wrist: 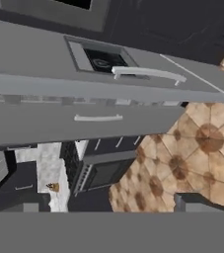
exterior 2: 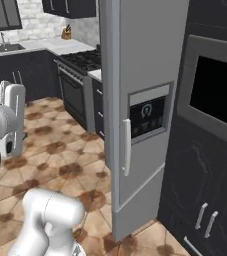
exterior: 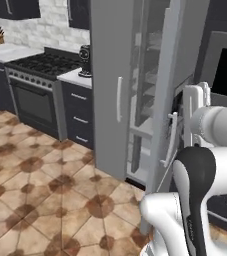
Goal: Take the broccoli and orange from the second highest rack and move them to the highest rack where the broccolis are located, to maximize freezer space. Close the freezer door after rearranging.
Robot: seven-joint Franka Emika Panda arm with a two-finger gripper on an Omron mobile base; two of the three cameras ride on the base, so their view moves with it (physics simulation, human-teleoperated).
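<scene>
The freezer [exterior: 110, 60] is a tall grey unit with two doors. Its freezer door [exterior: 166, 75], the one with a dark dispenser panel [exterior 2: 147, 116] and a pale bar handle [exterior: 171, 140], stands ajar. Grey shelves [exterior: 147, 90] show through the gap. I cannot make out the broccoli or the orange on them. My gripper [exterior: 195, 115] hangs in front of that door, a little short of it, and also appears at the left of the right base view [exterior 2: 11, 119]. In the hand view its fingertips [wrist: 202, 202] stand wide apart with nothing between them.
A black stove [exterior: 37, 75] and a white counter with a dark appliance [exterior: 85, 60] stand left of the freezer. A wall oven [exterior 2: 217, 90] and dark cabinets [exterior 2: 200, 200] lie to its right. Open tiled floor [exterior: 45, 190] spreads in front.
</scene>
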